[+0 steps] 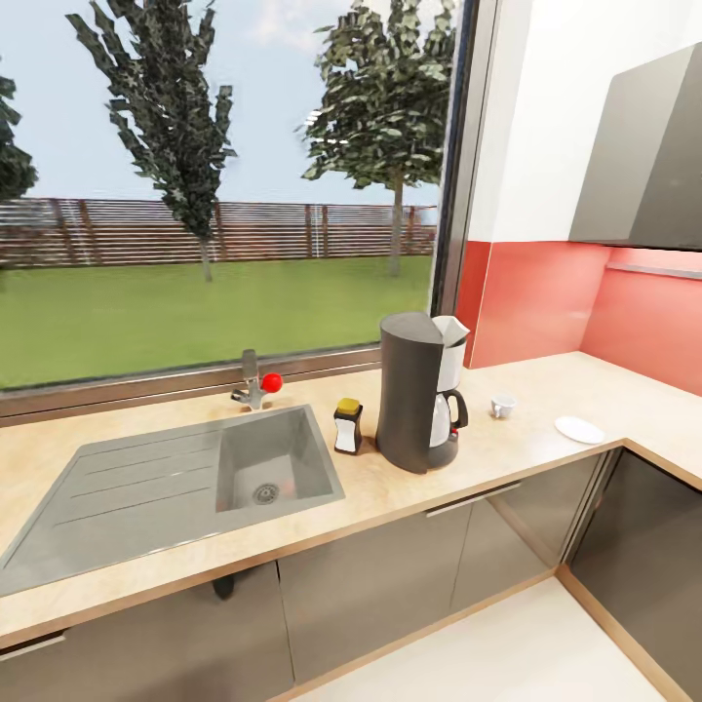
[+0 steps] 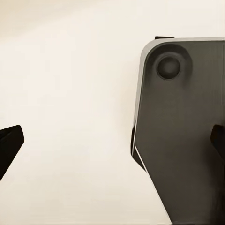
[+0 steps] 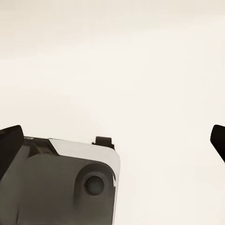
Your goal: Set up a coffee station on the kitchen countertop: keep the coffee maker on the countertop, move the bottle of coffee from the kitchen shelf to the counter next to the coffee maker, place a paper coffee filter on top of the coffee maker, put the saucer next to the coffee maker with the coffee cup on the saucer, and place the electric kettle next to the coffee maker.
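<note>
The coffee maker (image 1: 417, 392) stands on the kitchen countertop (image 1: 409, 492), right of the sink. A white angular piece (image 1: 451, 330) sticks up at its top; it looks like the paper coffee filter. The bottle of coffee (image 1: 348, 425) stands just left of the machine. To its right the coffee cup (image 1: 503, 406) sits on the bare counter, apart from the saucer (image 1: 579, 429), which lies further right. The electric kettle is out of view. My left gripper (image 2: 112, 145) and right gripper (image 3: 112, 140) are both open and empty, over pale floor and a grey part of my own base.
A grey steel sink (image 1: 175, 487) with a red-knobbed tap (image 1: 255, 382) is set into the counter under a large window. The worktop turns a corner at the right under a dark wall cabinet (image 1: 648, 156). Dark cabinet fronts (image 1: 390, 585) stand below.
</note>
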Motion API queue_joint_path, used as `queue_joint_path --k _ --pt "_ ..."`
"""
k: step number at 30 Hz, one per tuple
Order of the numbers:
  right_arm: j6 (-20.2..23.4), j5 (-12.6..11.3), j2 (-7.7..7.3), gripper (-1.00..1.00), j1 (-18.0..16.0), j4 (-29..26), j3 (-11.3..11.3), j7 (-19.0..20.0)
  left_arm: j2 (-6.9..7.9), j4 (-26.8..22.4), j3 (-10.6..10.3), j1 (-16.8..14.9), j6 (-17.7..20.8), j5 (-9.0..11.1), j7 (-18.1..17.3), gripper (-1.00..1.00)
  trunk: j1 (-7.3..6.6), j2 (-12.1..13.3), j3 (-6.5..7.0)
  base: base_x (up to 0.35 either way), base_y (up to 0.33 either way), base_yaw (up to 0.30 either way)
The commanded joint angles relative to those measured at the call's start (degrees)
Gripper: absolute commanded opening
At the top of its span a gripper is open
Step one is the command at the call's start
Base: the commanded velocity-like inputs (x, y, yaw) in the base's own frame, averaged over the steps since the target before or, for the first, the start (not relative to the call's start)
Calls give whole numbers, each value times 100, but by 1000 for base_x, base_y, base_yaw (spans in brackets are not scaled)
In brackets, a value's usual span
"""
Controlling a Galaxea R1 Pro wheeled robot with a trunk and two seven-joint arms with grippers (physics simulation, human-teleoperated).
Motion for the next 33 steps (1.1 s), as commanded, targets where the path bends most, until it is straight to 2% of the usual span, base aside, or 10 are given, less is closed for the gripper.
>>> queue_joint_path --k 1,7,21,33 --pt "-16 -30 -2 100 -4 3 46 -21 -7 9 -47 -5 -25 47 11 100 3 -10 -10 0 0 0" --pt "-18 -30 0 100 -3 9 53 -20 -34 -3 -49 -5 -11 49 10 100 3 -10 -10 0 -121 0" --pt "-23 -21 9 100 -4 10 64 -22 -38 -6 -60 -5 -9 49 36 100 3 -10 -10 0 -264 0" --pt "-32 -21 13 100 -4 33 78 -28 -31 -16 -51 -5 -35 56 24 100 3 -10 -10 124 -260 0"
